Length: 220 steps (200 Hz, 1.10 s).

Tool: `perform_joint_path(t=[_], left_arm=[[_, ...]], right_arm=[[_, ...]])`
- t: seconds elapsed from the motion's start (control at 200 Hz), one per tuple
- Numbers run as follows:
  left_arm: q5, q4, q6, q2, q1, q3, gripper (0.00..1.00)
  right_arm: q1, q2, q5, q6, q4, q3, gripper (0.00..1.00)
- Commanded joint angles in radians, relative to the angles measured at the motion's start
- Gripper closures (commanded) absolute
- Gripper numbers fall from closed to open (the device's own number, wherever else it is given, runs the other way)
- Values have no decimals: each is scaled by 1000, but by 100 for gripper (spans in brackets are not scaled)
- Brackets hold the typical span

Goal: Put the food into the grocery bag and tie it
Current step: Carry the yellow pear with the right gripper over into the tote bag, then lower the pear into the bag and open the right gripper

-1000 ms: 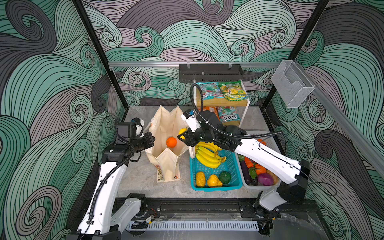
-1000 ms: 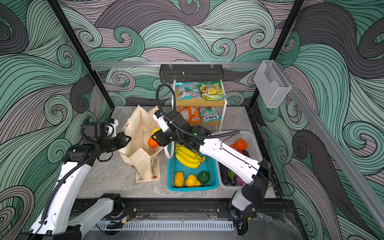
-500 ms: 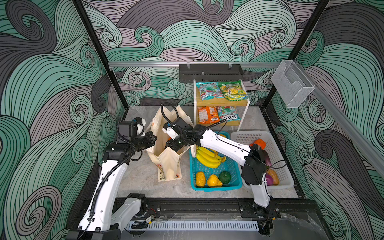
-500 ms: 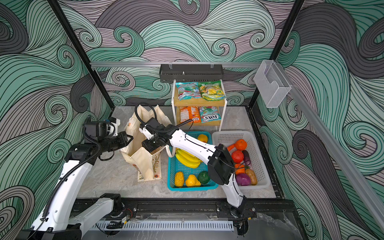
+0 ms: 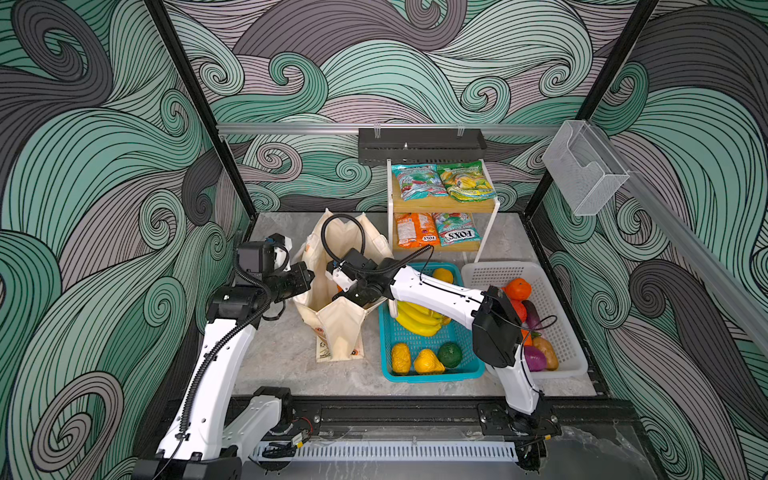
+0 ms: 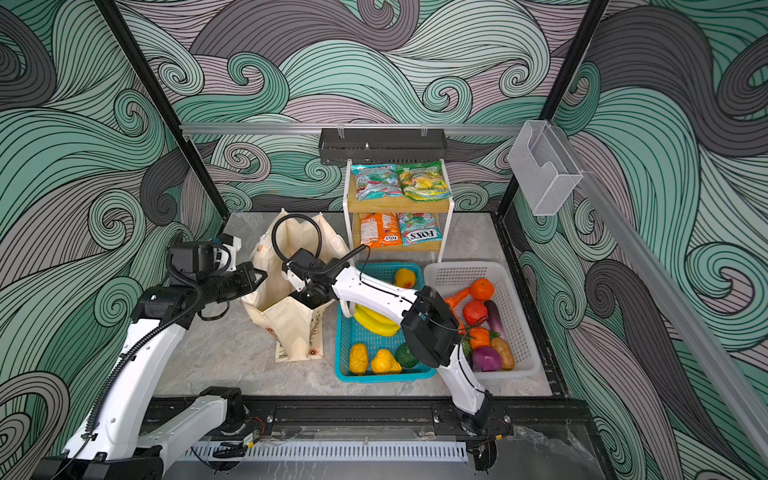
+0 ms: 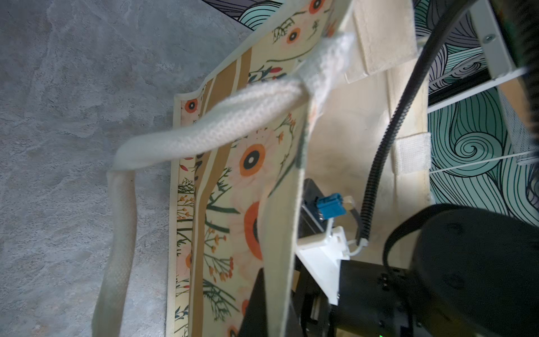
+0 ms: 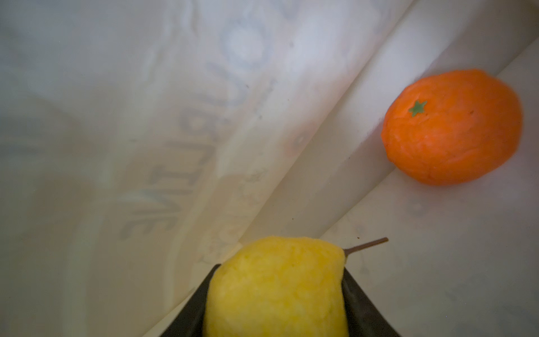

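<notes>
Arm outstretched, right hand inside grocery bag clasping yellow fruit

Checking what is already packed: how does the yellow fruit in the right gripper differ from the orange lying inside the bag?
The yellow fruit is clamped in the right gripper, while the orange lies free against a fabric fold. The yellow fruit has a thin brown stalk, and the orange has a small green star. The yellow fruit is lemon-coloured, the orange bright orange. Both are rough-skinned and inside the grocery bag.
</notes>
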<state>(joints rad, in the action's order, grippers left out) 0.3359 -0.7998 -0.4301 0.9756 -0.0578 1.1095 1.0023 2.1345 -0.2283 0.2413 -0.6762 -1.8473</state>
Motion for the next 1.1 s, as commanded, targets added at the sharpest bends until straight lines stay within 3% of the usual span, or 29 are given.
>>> perform_joint_path(t=[0.0,0.43,0.63,0.756,0.826,1.096], left_arm=[[-10,48,2,-15,-5,4,100],[-35,30,11,-22,-5,14,100],[-39,27,12,-20,-5,19,100],[-45,24,12,-23,-5,23,100],[-56,18,12,-23,-5,28,100],[-97,0,17,-15,-5,27,100]], right_arm=[[7,36,7,30,23,43,57],[10,183,27,75,60,31,53],[10,179,42,75,59,20,39],[10,144,40,75,54,14,24],[11,112,43,79,54,18,1],[12,-23,16,66,70,6,1]])
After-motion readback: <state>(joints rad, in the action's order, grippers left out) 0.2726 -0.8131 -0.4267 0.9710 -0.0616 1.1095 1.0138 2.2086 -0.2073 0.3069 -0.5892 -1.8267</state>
